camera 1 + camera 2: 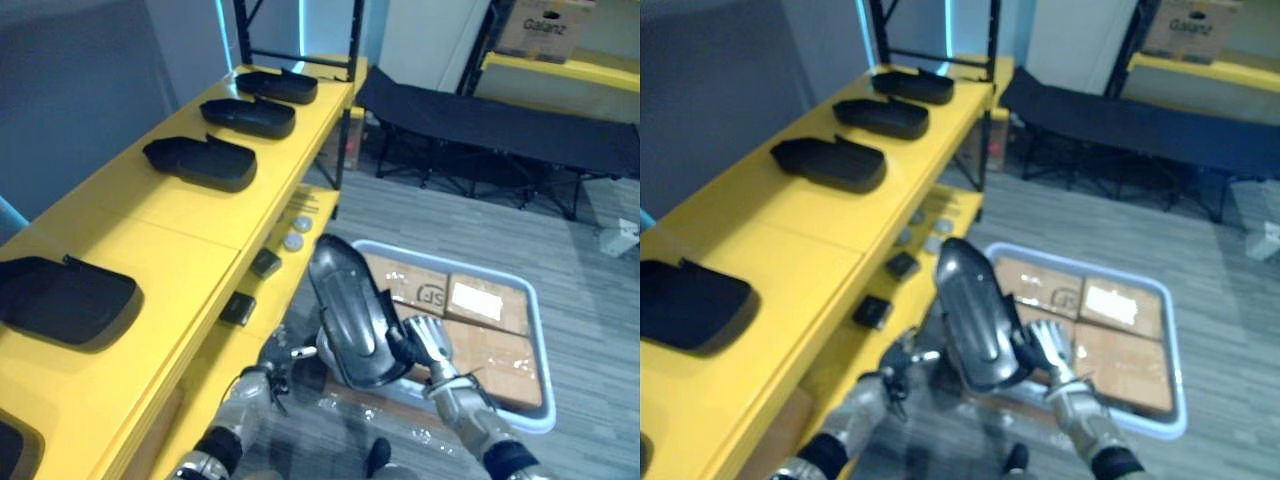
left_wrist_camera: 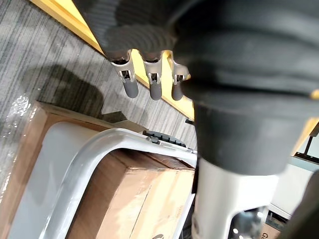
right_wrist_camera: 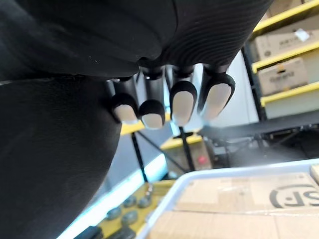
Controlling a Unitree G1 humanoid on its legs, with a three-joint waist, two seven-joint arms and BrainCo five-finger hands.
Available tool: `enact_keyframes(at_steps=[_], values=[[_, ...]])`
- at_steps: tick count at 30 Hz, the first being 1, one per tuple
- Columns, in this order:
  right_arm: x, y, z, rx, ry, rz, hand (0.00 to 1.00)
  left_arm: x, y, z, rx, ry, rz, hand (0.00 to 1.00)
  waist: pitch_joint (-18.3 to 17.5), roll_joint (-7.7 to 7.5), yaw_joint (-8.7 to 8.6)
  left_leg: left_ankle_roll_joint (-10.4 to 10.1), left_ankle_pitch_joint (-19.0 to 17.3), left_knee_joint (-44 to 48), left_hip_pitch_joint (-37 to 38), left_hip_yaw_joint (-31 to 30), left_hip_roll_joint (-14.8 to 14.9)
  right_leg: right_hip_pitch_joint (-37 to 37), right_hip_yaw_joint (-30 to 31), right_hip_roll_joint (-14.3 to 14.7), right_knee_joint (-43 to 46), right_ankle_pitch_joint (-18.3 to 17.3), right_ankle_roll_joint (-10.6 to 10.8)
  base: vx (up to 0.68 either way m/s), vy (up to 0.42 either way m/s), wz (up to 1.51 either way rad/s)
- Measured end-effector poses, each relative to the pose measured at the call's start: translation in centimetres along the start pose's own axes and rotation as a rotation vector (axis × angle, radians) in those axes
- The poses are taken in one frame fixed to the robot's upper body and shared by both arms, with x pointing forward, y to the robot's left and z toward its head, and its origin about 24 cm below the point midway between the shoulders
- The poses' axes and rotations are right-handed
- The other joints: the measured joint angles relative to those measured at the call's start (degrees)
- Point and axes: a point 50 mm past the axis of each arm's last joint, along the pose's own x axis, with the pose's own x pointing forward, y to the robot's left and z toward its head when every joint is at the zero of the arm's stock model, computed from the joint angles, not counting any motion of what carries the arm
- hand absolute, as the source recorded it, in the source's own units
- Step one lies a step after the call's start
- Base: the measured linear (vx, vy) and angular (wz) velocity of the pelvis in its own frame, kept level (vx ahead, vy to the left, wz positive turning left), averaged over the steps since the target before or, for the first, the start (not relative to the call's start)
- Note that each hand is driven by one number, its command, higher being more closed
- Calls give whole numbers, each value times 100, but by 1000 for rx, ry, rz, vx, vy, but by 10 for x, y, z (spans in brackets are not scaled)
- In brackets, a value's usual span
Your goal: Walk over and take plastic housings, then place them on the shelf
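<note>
Closest to us, the right robot hand [image 1: 432, 345] grasps the glossy dark plastic housing [image 1: 348, 315], which stands upright above the floor just beside the yellow shelf [image 1: 170, 230]. The head views show this hand at the shell's right side edge. The right wrist view adds that its fingertips [image 3: 182, 102] hook over the housing's rim.

The left robot hand [image 1: 268, 375] sits low by the housing's lower end. In its own wrist view its fingers [image 2: 152, 82] hang released, with nothing in them. We cannot tell whether it touches the housing.

Just behind the housing, a pale plastic crate [image 1: 538, 335] on the floor holds flat cardboard boxes [image 1: 478, 305] packed side by side.

A row of black housings [image 1: 200, 163] lies along the shelf's top level. On the lower level are small black blocks [image 1: 238, 308] and round grey discs [image 1: 292, 241].

Farthest off stand a black folding cot [image 1: 500, 125] and a carton [image 1: 545, 25] on another yellow rack.
</note>
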Motion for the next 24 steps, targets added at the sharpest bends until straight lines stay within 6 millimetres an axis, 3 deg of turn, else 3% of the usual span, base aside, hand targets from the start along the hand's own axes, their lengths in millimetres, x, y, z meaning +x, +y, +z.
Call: enact_keyframes(at_steps=[11, 24], values=[[-8, 9, -2, -7, 22, 57, 100, 0, 0, 12, -174, -92, -74, 0, -2, -2, 0, 14, 9, -76, 56, -11, -25, 32, -11, -4, -1, -7, 9, 0, 0, 0], [-15, 17, -2, -32, 21, 112, 100, -2, -18, 21, -176, -120, -201, 0, -2, -1, -3, 17, 11, -67, 49, -24, -37, 34, -20, -14, -1, -9, 11, 0, 0, 0]])
